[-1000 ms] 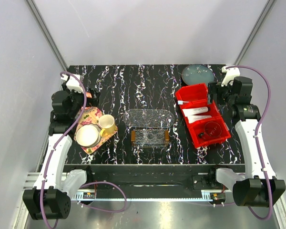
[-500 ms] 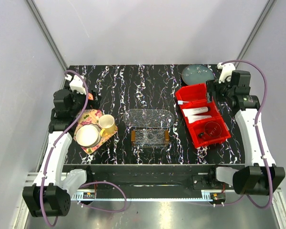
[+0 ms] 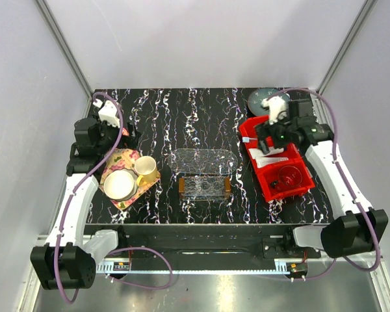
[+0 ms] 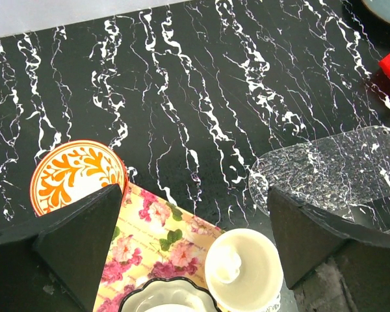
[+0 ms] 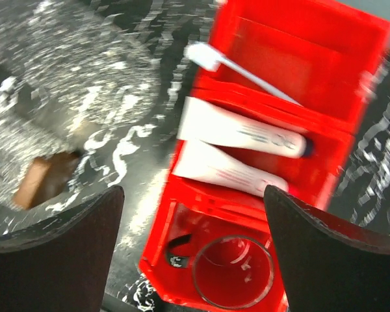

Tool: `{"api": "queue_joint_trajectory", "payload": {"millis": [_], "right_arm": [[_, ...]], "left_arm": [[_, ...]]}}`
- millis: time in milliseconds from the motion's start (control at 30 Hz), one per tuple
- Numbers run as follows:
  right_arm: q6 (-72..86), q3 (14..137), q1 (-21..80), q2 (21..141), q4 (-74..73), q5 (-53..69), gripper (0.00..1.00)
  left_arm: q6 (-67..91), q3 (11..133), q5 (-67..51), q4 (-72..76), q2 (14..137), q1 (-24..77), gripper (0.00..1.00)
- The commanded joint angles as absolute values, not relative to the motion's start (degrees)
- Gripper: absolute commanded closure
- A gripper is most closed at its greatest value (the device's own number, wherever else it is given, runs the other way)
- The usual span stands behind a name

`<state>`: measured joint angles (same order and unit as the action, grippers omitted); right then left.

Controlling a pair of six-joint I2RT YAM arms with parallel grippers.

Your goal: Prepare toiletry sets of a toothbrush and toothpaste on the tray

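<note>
Jaws gape wide on the right gripper (image 5: 194,195) above the bin (image 5: 351,52); it should straddle the toothbrush (image 5: 247,78) handle squarely.

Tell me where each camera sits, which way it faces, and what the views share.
Top: above and behind the arms, looking down on the table; left arm and right arm show.
Left wrist: low over the table's left, facing the flowery tray, cup and clear tray; the left gripper, open, frames the bottom corners.
Right wrist: above the red bin, looking down at the toothbrush and toothpaste; the right gripper, open, shows.
Shared: both wrist views catch the clear tray.
</note>
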<state>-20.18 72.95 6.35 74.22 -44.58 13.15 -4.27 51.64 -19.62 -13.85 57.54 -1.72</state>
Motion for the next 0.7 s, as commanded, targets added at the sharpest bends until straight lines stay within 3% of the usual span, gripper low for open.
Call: {"api": "queue_joint_trajectory", "payload": {"millis": [0,667], "right_arm": [[-25.48,73.82,15.81,72.42,-47.9,17.13,0.03],[-33.75,81.47,40.68,91.92,-53.96,13.62,0.0]], "left_arm": [[-5.27,54.4,-21.71,-12.66,58.44,-1.67,0.01],[-7.03,53.44,-20.13,-12.57,58.1,-1.67,0.01]]}}
